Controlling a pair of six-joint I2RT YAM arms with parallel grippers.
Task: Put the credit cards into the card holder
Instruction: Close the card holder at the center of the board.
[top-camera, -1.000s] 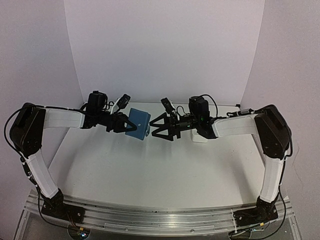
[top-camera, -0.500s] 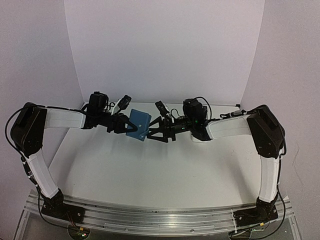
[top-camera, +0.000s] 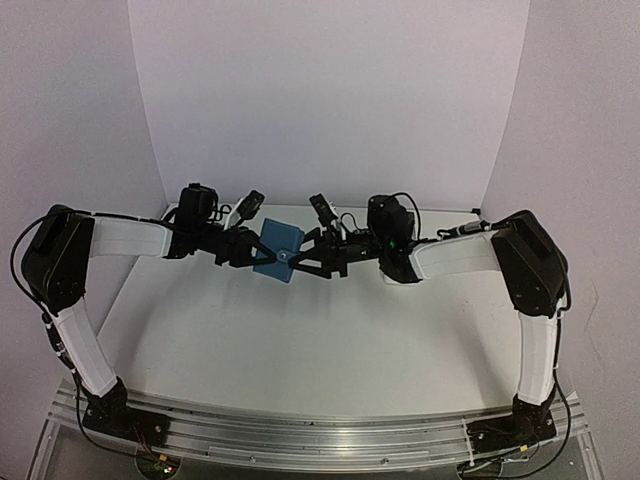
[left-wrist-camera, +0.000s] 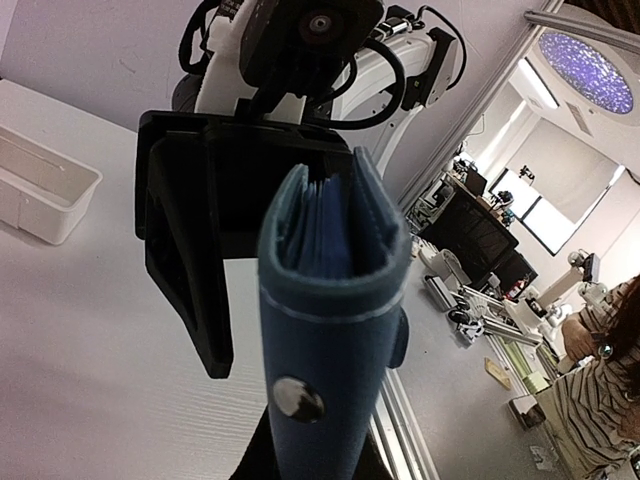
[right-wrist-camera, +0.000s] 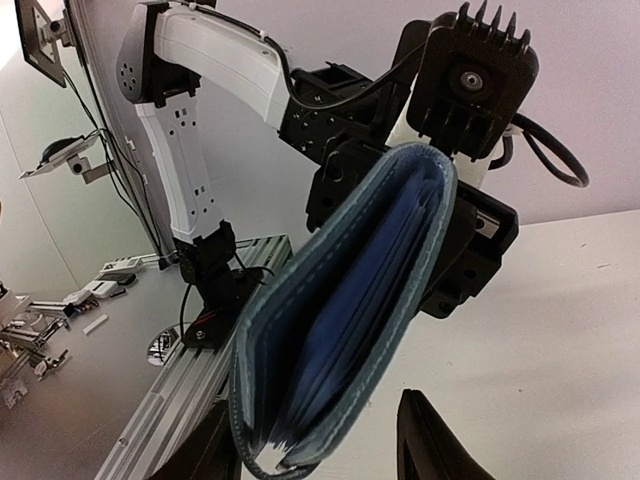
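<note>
The blue card holder (top-camera: 279, 251) is held up above the table, between the two arms. My left gripper (top-camera: 243, 247) is shut on its left edge. In the left wrist view the holder (left-wrist-camera: 330, 310) stands edge-on with its round snap (left-wrist-camera: 298, 398) facing the camera. My right gripper (top-camera: 303, 260) is open, with its jaws on either side of the holder's right edge. In the right wrist view the holder (right-wrist-camera: 340, 320) gapes slightly and shows blue layers inside, between my fingers (right-wrist-camera: 428, 440). No loose credit card is in view.
A long white tray (left-wrist-camera: 40, 185) sits on the table at the back, mostly hidden under the right arm in the top view (top-camera: 396, 279). White walls close in the table at the back and sides. The aluminium rail (top-camera: 300, 435) runs along the near edge.
My right gripper has moved left, from just beside the holder to open around its right edge. My left gripper has kept hold and held the holder at almost the same angle.
</note>
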